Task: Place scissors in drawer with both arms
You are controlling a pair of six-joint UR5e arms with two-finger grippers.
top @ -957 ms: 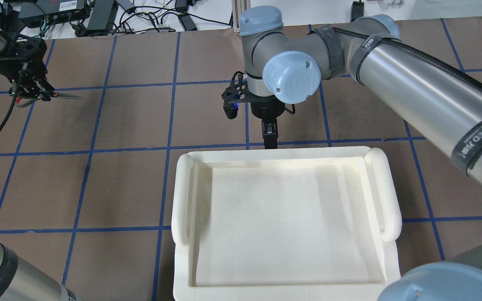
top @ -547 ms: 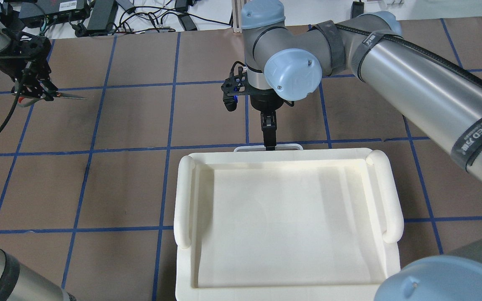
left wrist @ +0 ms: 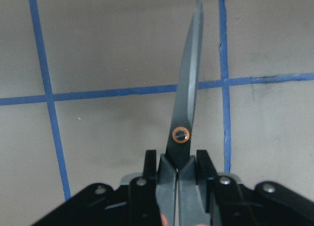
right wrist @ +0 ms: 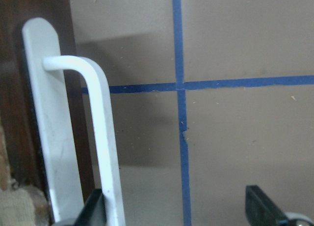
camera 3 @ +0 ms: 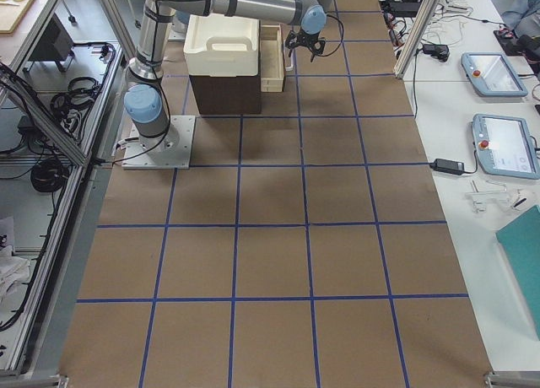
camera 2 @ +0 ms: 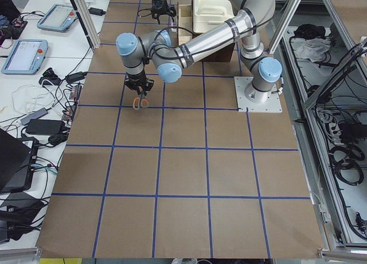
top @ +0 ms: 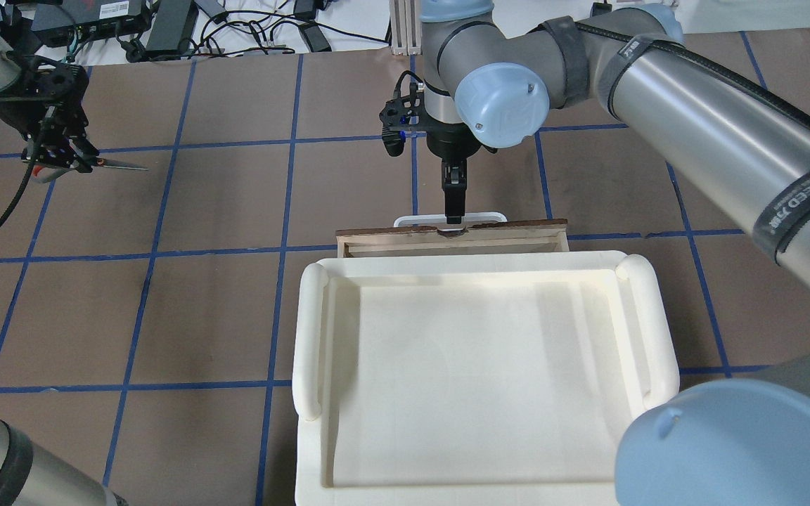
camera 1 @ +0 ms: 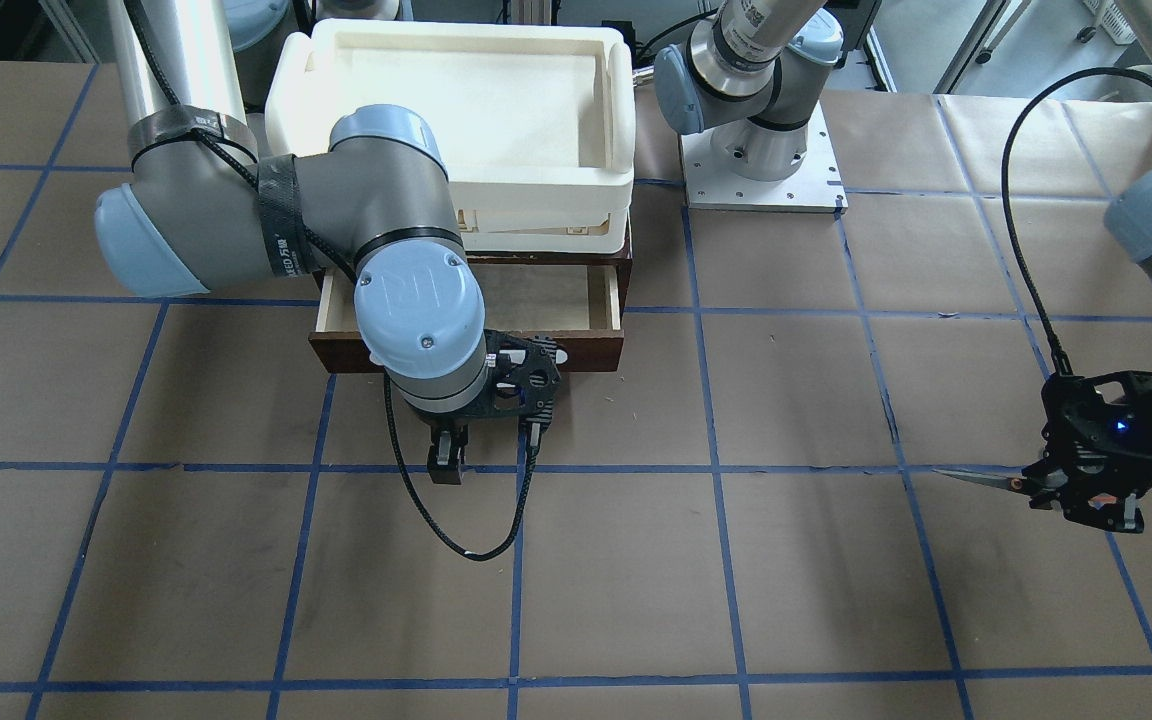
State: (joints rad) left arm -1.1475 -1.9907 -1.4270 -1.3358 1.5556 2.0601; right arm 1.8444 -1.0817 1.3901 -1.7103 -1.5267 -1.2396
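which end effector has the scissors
The left end effector: it's shut on the scissors, blades sticking out. The right end effector is at the drawer handle.

Table (top: 222,204): covered in brown paper, marked into squares by blue tape (top: 291,183). A white bench flanks one long side, carrying touchscreen pendants (camera 3: 504,143), black power bricks (camera 2: 40,126) and loose cables. Aluminium posts (camera 2: 85,20) stand at the table edges. Cable bundles (camera 2: 344,155) lie beyond the frame. Lighting even, shadows soft.

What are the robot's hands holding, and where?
The left hand pinches the scissors just behind the pivot. The right hand grips nothing; a finger hooks the drawer handle.
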